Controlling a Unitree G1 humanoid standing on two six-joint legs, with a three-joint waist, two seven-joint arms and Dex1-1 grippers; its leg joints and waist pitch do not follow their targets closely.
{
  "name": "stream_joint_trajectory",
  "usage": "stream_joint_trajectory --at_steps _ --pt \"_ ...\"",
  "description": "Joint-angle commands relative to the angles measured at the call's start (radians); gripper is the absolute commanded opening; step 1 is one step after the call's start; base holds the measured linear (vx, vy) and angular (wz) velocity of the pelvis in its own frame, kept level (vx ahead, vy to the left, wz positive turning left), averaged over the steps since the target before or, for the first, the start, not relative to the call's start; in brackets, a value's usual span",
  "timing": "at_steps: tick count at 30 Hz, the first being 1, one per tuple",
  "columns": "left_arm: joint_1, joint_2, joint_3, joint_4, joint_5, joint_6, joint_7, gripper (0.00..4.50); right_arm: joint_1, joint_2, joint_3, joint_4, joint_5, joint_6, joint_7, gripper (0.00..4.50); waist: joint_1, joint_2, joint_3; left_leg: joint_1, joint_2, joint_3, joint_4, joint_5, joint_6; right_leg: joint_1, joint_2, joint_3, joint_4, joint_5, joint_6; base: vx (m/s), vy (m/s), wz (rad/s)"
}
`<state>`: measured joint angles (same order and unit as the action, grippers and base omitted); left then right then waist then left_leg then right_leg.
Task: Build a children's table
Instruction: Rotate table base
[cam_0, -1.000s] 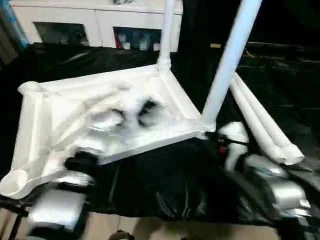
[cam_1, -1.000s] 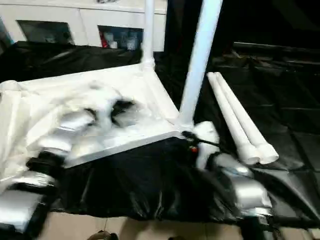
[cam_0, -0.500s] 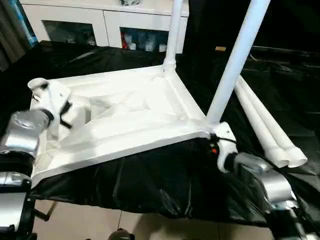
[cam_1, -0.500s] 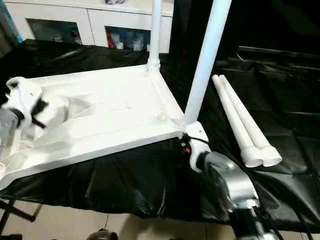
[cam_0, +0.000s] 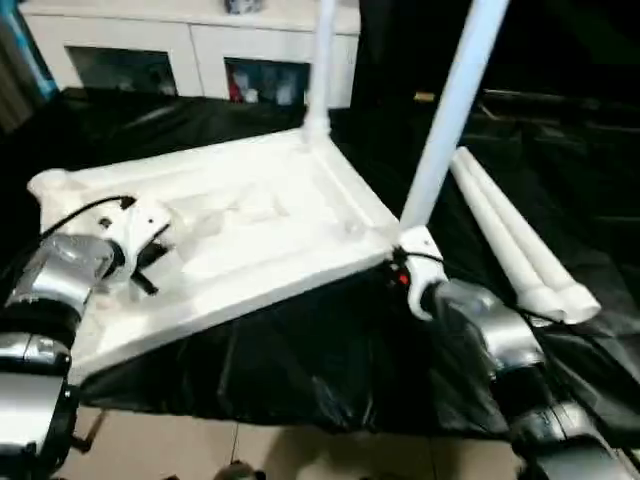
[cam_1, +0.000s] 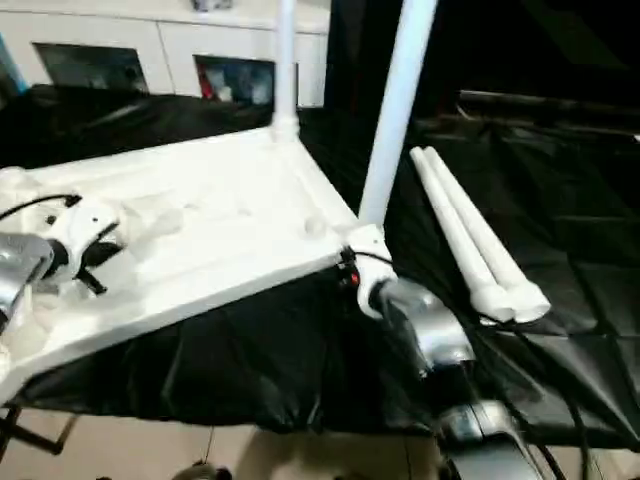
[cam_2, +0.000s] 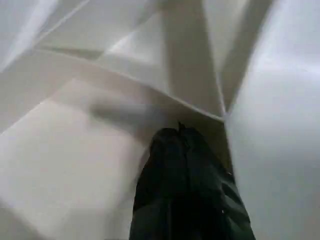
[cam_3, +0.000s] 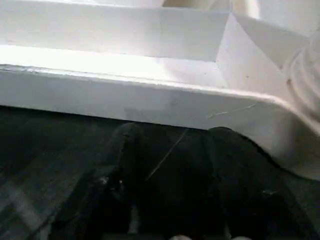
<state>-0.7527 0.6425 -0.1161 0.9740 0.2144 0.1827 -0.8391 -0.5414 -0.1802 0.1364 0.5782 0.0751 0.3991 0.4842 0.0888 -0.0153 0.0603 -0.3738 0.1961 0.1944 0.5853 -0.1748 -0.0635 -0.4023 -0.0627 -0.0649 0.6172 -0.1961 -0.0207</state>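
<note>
the children's table (cam_0: 250, 235) lies upside down on the black-draped counter (cam_0: 330, 350), ribbed underside up, with two legs (cam_0: 450, 110) standing in its far and right corner sockets. two loose legs (cam_0: 520, 250) lie side by side on the cloth just to its right. our left hand (cam_2: 181, 131) is closed and empty, its tips pressed on the underside near the left end. our right hand (cam_3: 172, 137) sits nearly closed at the tabletop's near right rim, gripping nothing. a white cabinet (cam_0: 190, 50) stands behind.
</note>
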Motion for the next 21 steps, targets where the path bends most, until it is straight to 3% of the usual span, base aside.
stream_joint_trajectory --at_steps 1,2,5,9,13,17,21 --pt "0.007 -0.010 -0.011 -0.064 -0.049 0.022 -0.121 0.00 -0.046 0.023 0.006 0.092 -0.011 -0.042 -0.021 2.00 0.003 0.020 -0.073 0.024 0.040 -0.024 -0.065 -0.176 -0.043 0.052 -0.091 0.056 -0.057 -0.041 -0.235 0.000 0.000 0.00" --pt "0.011 -0.015 -0.010 -0.090 -0.067 0.032 -0.155 0.00 -0.063 0.032 0.003 0.121 -0.010 -0.054 -0.027 1.85 0.004 0.015 -0.074 0.026 0.042 -0.024 -0.065 -0.172 -0.042 0.051 -0.097 0.056 -0.055 -0.036 -0.243 0.000 0.000 0.00" --pt "0.027 -0.021 -0.020 -0.154 -0.105 0.052 -0.231 0.00 -0.093 0.050 -0.003 0.170 -0.009 -0.080 -0.032 1.64 0.006 0.022 -0.072 0.027 0.045 -0.020 -0.065 -0.169 -0.041 0.049 -0.093 0.056 -0.053 -0.019 -0.264 0.000 0.000 0.00" --pt "0.071 -0.063 -0.051 -0.360 -0.201 0.172 -0.377 0.00 -0.176 0.097 -0.012 0.312 -0.020 -0.163 -0.023 1.30 0.003 0.018 -0.073 0.024 0.046 -0.019 -0.065 -0.162 -0.038 0.054 -0.095 0.056 -0.048 -0.011 -0.272 0.000 0.000 0.00" --pt "0.075 -0.132 -0.064 -0.453 -0.245 0.226 -0.399 0.00 -0.209 0.127 0.001 0.366 -0.034 -0.203 -0.015 0.94 0.001 0.016 -0.071 0.022 0.043 -0.017 -0.064 -0.171 -0.034 0.054 -0.091 0.055 -0.052 -0.045 -0.265 0.000 0.000 0.00" --pt "0.054 -0.189 -0.073 -0.421 -0.231 0.211 -0.362 0.00 -0.216 0.139 0.001 0.381 -0.035 -0.214 -0.008 0.54 -0.001 0.010 -0.068 0.019 0.039 -0.018 -0.063 -0.190 -0.027 0.057 -0.091 0.058 -0.062 -0.121 -0.247 0.000 0.000 0.00" --pt "-0.009 -0.280 -0.084 -0.284 -0.150 0.123 -0.178 0.00 -0.227 0.145 -0.025 0.422 -0.037 -0.256 -0.038 0.22 -0.011 0.014 -0.071 0.016 0.035 -0.019 -0.061 -0.186 -0.021 0.058 -0.082 0.057 -0.066 -0.118 -0.223 0.000 0.000 0.00"
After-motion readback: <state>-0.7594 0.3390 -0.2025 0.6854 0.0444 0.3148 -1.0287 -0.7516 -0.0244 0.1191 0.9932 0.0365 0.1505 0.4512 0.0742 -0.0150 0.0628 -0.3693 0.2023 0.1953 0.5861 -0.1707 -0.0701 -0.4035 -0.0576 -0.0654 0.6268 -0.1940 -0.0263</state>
